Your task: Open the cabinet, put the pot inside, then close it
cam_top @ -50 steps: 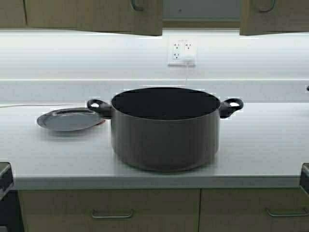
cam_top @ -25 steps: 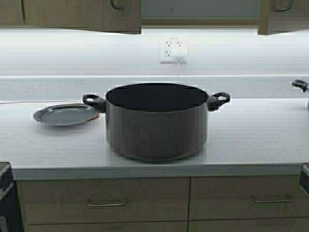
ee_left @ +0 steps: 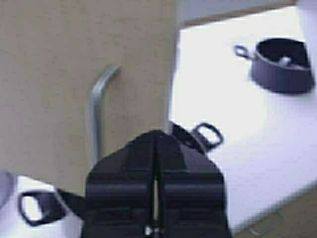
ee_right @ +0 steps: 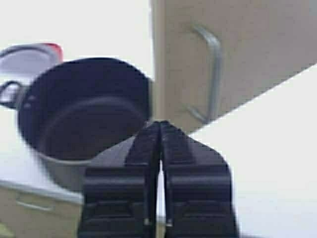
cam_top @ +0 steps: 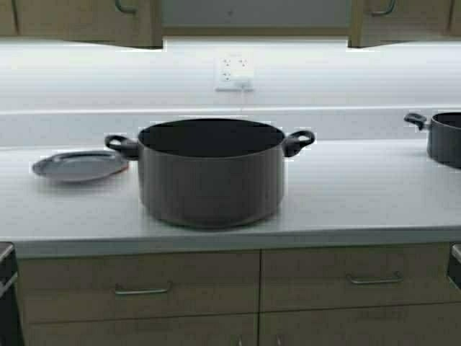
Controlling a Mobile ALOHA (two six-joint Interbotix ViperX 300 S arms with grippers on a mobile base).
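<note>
The pot point(cam_top: 209, 173), wide and dark grey with two black loop handles, stands empty on the white counter point(cam_top: 360, 194) near its front edge. Above it the cabinet shows its grey inside point(cam_top: 252, 13) between two tan doors, the left door point(cam_top: 86, 21) and the right door point(cam_top: 403, 21). Neither gripper appears in the high view. My left gripper point(ee_left: 156, 134) is partly open and empty in front of a door handle point(ee_left: 99, 109). My right gripper point(ee_right: 160, 124) is partly open and empty, above the pot point(ee_right: 84, 114) and next to the other door handle point(ee_right: 213, 74).
A steel plate point(cam_top: 78, 166) lies left of the pot. A second dark pot point(cam_top: 443, 137) sits at the counter's right edge. A wall socket point(cam_top: 234, 72) with a cord is behind the pot. Tan drawers point(cam_top: 144, 288) run below the counter.
The robot has moved back and to the right: the whole scene has shifted left and grown smaller, and the second pot has come into view on the right.
</note>
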